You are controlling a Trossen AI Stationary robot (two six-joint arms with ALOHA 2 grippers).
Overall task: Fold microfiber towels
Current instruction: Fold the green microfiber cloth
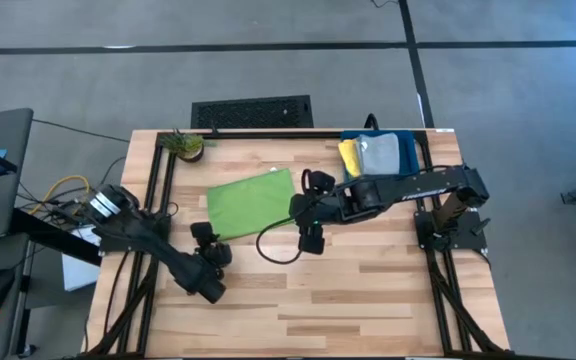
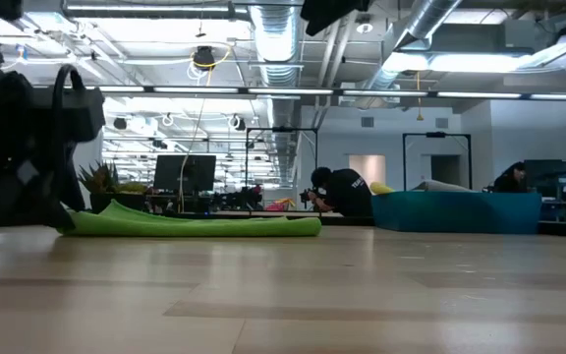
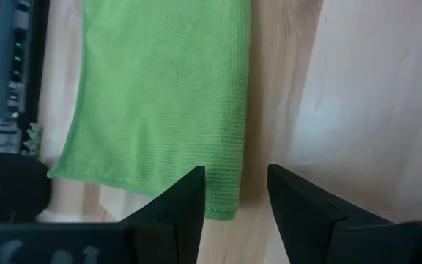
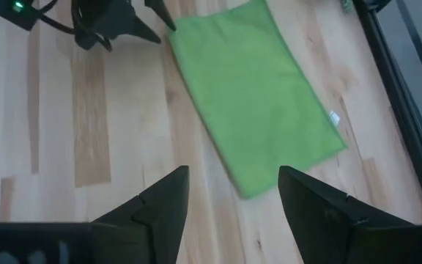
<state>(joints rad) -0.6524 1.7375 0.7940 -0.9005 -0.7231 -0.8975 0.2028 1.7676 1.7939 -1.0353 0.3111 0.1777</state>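
A: Where does the lime green microfiber towel (image 1: pixel 252 203) lie?

B: Flat on the pale wooden butcher-block table (image 1: pixel 368 290), toward the far left of its middle, set at a slant. From the low view it reads as a thin green band (image 2: pixel 193 225) with a rounded folded edge, so it looks folded over once.

A: And the two arms?

B: The left gripper (image 1: pixel 206 243) sits just beside the towel's near left corner, above the wood. Its wrist view shows both dark fingers (image 3: pixel 189 198) standing apart, nothing between them, with the towel's corner (image 3: pixel 160 95) just past the tips. The right gripper (image 1: pixel 313 208) hangs at the towel's right edge. Its jaws are spread too, empty, and its wrist view looks down on the green cloth (image 4: pixel 258 92) with a small white tag at one edge.

A: The other cloths?

B: A yellow towel (image 1: pixel 350 157) and a grey towel (image 1: pixel 380 152) sit piled in the rigid dark teal-blue bin (image 1: pixel 368 133) at the far right corner of the table.

A: Anything else on the table?

B: A small potted green plant (image 1: pixel 185 145) at the far left corner. Beyond the table, the low view shows a person in dark clothing (image 2: pixel 340 192) crouched in the room.
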